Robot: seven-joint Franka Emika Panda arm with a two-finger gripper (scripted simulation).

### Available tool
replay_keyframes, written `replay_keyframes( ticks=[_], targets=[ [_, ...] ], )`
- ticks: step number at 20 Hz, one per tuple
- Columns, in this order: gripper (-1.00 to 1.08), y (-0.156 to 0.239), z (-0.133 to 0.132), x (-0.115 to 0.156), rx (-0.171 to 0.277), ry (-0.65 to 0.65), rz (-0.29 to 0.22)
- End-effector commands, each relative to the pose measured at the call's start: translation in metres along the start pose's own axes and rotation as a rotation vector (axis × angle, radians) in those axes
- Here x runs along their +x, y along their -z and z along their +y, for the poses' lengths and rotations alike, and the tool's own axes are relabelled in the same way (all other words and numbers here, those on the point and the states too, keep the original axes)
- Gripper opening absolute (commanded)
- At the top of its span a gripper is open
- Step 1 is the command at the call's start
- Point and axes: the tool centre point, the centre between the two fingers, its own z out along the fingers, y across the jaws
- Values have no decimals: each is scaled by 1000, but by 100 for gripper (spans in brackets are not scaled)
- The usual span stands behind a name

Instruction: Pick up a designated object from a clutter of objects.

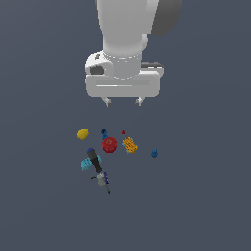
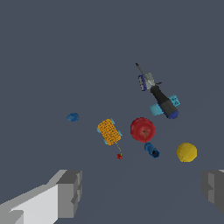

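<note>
The designated dark-blue stubby rod (image 1: pixel 104 132) lies on the grey floor between the yellow lump (image 1: pixel 83 134) and the red ball (image 1: pixel 109 144); in the wrist view the rod (image 2: pixel 152 150) lies just by the red ball (image 2: pixel 142 129). The clutter also holds an orange-yellow block (image 1: pixel 129 144), a tiny red cone (image 1: pixel 123 132), a cyan block (image 1: pixel 89 163) and a black-and-grey rod (image 1: pixel 98 169). My gripper (image 1: pixel 123 102) hangs open and empty well above the clutter; its fingers (image 2: pixel 70 192) frame the wrist view.
A lone small blue blob (image 1: pixel 154 153) lies apart at the exterior view's right of the clutter, at its left in the wrist view (image 2: pixel 72 117). The black-and-grey rod (image 2: pixel 159 97) lies across the cyan block (image 2: pixel 175 101). Grey floor surrounds the pile.
</note>
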Motion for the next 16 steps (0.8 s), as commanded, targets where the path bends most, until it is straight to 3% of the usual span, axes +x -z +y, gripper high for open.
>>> replay_keyframes(
  ticks=[1, 16],
  targets=[
    [100, 0, 0, 0, 0, 0, 0],
    [100, -8, -5, -8, 2, 30, -33]
  ],
)
